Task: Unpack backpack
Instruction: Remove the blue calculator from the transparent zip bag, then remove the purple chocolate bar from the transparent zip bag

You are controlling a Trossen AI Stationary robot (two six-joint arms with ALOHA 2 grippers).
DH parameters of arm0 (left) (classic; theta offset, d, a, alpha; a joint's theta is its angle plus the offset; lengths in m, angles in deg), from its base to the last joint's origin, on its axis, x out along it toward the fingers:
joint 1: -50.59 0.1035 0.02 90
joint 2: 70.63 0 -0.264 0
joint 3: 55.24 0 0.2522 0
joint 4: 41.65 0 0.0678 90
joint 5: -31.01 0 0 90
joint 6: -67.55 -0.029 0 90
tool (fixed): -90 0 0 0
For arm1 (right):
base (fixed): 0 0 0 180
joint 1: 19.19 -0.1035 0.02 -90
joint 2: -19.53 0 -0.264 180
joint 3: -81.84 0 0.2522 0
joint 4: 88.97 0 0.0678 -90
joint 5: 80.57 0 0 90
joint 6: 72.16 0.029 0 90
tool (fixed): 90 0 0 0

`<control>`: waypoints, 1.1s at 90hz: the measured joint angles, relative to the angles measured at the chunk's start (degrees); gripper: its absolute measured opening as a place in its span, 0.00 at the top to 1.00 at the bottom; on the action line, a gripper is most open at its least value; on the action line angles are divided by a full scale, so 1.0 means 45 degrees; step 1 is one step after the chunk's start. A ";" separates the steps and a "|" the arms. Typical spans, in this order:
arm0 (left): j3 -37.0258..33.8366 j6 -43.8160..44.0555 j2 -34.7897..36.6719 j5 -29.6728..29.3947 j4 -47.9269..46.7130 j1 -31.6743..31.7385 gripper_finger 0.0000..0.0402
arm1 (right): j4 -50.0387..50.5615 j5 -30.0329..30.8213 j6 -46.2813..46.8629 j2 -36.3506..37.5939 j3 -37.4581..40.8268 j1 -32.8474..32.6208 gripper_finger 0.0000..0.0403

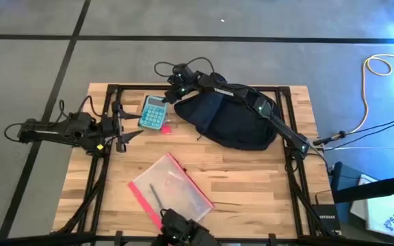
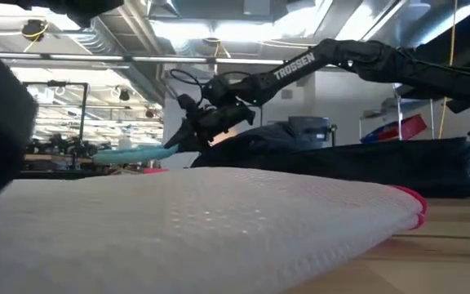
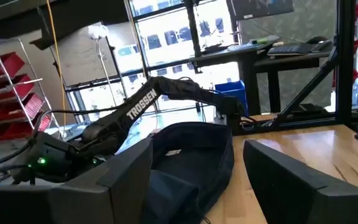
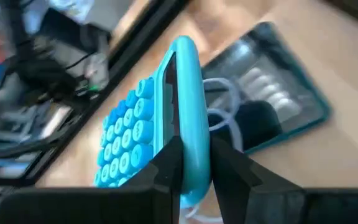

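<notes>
Taking the backpack (image 1: pixel 228 119) as the landmark, the left hand (image 1: pixel 123 131) is being kept well to its left over the desk (image 1: pixel 252 174), fingers spread wide and nothing between them. Between that hand and the backpack, a blue calculator (image 1: pixel 154 113) is being held by the right hand (image 1: pixel 169 96), which is clamped edge-on around the calculator's rim just off the backpack's upper-left corner. The backpack itself is lying flat on the desk's rear right part, with the right arm stretched across it. A clear red-edged pouch (image 1: pixel 169 188) is lying in front of the backpack, nearer the front edge.

The grip is judged to be narrow: only a thin edge is being pinched, so the calculator is likely to swing or slip if it is being moved briskly, and could drop onto the desk.

That pinch is being shown plainly only in the right wrist view (image 4: pixel 185 168); from above, the fingers are being hidden by the arm. In the low view, the calculator (image 2: pixel 133 153) is being shown lifted clear of the desk, which the overhead view cannot settle.
</notes>
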 joint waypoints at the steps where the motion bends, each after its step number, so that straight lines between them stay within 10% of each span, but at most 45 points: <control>1: 0.0000 -0.0001 0.0000 0.0002 0.0005 0.0000 0.41 | 0.0005 0.0106 0.0003 0.0000 0.0000 -0.0010 0.87; 49: 0.0000 -0.0141 0.0000 0.0063 0.0010 0.0000 0.41 | -0.0035 0.2560 -0.0763 0.0001 0.0000 -0.0766 0.86; 99: 0.0005 0.0215 -0.0015 0.1001 -0.0233 -0.0005 0.41 | -0.0063 0.6538 -0.2730 0.0005 -0.0153 -0.1124 0.52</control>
